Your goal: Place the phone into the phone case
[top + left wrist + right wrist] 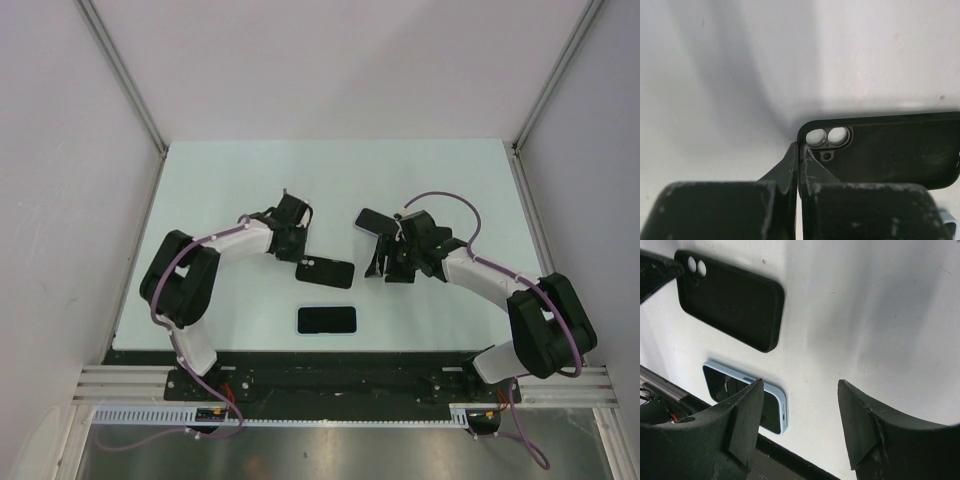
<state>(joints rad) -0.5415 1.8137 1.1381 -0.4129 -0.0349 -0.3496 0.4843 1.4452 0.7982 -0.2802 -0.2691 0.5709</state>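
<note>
The phone (327, 320) lies flat, screen up, dark glass in a pale blue rim, by the near edge of the table (230, 180); at its 12 o'clock, just apart, we see the black phone case (325, 272), hollow side up, two lens holes at its left end. The left gripper (799, 150), at the case's 10 o'clock, pinches the rim beside those holes; the right gripper (800, 390) hovers at 3 o'clock, jaws apart.

Pale table (250, 180), white enclosure walls (350, 60), metal rail (120, 383)
</note>
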